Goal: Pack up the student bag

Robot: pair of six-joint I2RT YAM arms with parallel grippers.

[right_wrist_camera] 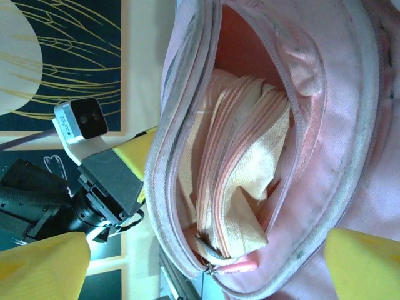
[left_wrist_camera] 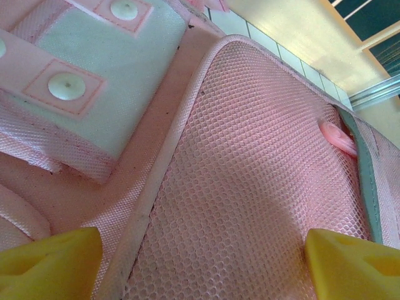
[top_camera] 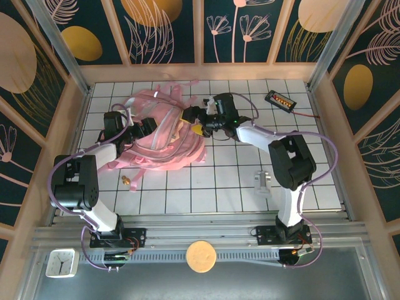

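A: Where do we have the student bag (top_camera: 164,134)?

B: It lies flat toward the far left corner of the table (top_camera: 312,162), with its straps trailing out at the far side and toward the front. Our two arms close on it from either side.

A: And our hands?

B: The left gripper (left_wrist_camera: 201,262) hangs over the pink mesh back panel (left_wrist_camera: 250,187) with its yellow fingers spread wide and nothing between them. The right gripper (right_wrist_camera: 205,264) faces the unzipped mouth, its fingers also far apart, one to each side of the opening. We are gripping nothing with either hand.

A: What's in the mouth?

B: A beige pouch (right_wrist_camera: 240,169) with a pink zip sits inside, within the grey-edged zip rim (right_wrist_camera: 164,187).

A: How do we expect the bag to handle?

B: We judge it soft and limp. The fabric should fold and sag wherever we lift it, and the mouth will likely droop shut unless one of us holds it. It looks light, so it may slide across the tiles if we push.

A: Where should we take hold, then?

B: We'd pinch the stiffer zip rim to keep the opening wide. The seam beside the mesh, or a strap, would let us steady the body. The smooth panels would probably just bunch up.
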